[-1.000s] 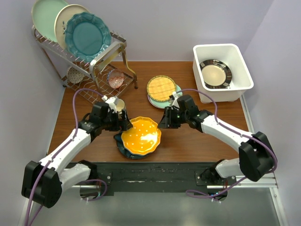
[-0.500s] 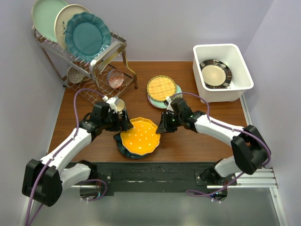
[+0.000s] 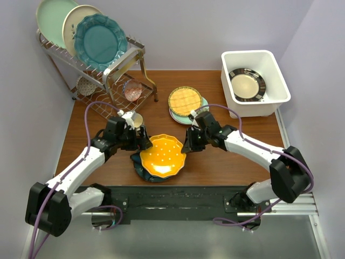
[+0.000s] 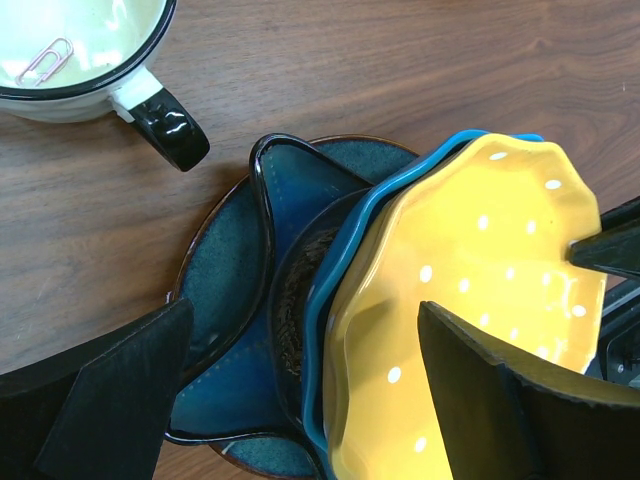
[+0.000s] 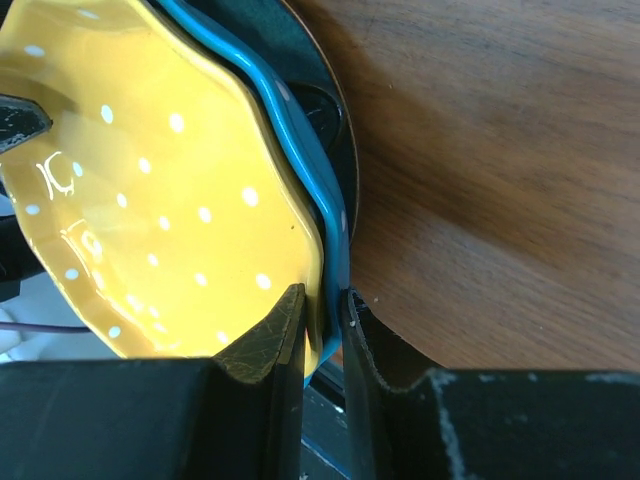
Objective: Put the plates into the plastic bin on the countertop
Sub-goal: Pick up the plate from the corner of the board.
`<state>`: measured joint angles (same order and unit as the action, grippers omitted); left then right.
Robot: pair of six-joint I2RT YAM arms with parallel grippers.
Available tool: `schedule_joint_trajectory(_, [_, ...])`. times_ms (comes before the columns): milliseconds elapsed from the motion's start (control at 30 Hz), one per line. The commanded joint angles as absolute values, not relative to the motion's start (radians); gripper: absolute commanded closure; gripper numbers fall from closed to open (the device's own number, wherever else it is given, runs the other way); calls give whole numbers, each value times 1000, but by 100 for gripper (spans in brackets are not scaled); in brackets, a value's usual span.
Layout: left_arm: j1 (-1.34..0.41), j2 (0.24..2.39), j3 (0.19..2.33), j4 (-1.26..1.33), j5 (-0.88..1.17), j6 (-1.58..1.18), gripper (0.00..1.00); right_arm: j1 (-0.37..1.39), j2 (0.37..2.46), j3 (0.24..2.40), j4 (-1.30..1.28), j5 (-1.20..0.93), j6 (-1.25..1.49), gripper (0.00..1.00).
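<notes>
The right hand (image 3: pixel 188 144) is nearly shut. Its two fingers pinch the right rim of the orange plate (image 3: pixel 163 157), one finger on the dotted top face and one under the edge. The right wrist view shows a blue scalloped edge caught in the same pinch. That is a second plate, not the orange one's underside. The left hand (image 3: pixel 143 142) is spread wide at the left side of the stack and holds nothing. Its fingers reach over the plates, and no touch is visible.

The orange plate sits tilted on top of the dark teal plates (image 4: pixel 225 290), in the near middle of the tabletop (image 3: pixel 237 162) close to its near edge. The plastic bin (image 3: pixel 269 102) stands at the far right corner, well apart, with a black-rimmed cream plate (image 3: pixel 246 84) lying flat in it. Bare wood lies to the right of the stack. The yellow lattice plate (image 3: pixel 185 101), on paler plates (image 3: pixel 176 116), sits just beyond the right hand.

Only the left wrist view shows the paperclip inside the cream cup (image 4: pixel 80 50) near the stack. Only the top view shows the wire rack (image 3: pixel 116 70) at far left.
</notes>
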<state>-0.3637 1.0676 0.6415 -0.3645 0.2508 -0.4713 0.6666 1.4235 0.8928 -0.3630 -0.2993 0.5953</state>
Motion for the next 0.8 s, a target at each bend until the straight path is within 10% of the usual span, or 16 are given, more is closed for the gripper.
schedule_joint_trajectory(0, [-371,1062,655,-350,259,-476,2,660,1353,960,-394,-230,574,84])
schedule_joint_trajectory(500, [-371,1060,652,-344,264,-472,3,658,1382,953,-376,-250,574,73])
schedule_joint_trajectory(767, [-371,1049,660,-342,275,-471,26,658,1371,950,-373,-241,574,70])
